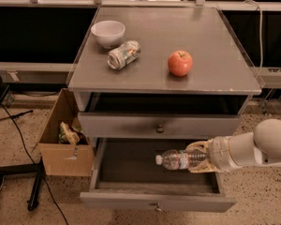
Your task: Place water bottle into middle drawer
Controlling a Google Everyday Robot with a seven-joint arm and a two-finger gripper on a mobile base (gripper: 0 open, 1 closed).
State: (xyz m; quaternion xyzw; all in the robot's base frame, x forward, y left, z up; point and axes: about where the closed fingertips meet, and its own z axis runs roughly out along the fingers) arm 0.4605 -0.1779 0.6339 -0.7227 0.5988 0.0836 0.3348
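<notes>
The water bottle [178, 159] is clear with a white cap and a pale label with a reddish band. It lies sideways in my gripper [199, 157], cap pointing left. The gripper is shut on the bottle's base end and comes in from the right on a white arm [257, 149]. It holds the bottle over the right half of the open middle drawer [126, 168], which has a dark floor, low walls and a thin front strip with a small knob [155, 207]. I cannot tell whether the bottle touches the floor.
Above is a closed, taller-fronted drawer [160, 125]. On the grey cabinet top [215, 55] are a white bowl [108, 33], a silver-and-green can [123, 54] on its side and a red apple [180, 63]. A cardboard box [65, 139] stands left of the drawers, with cables and a black stand on the floor.
</notes>
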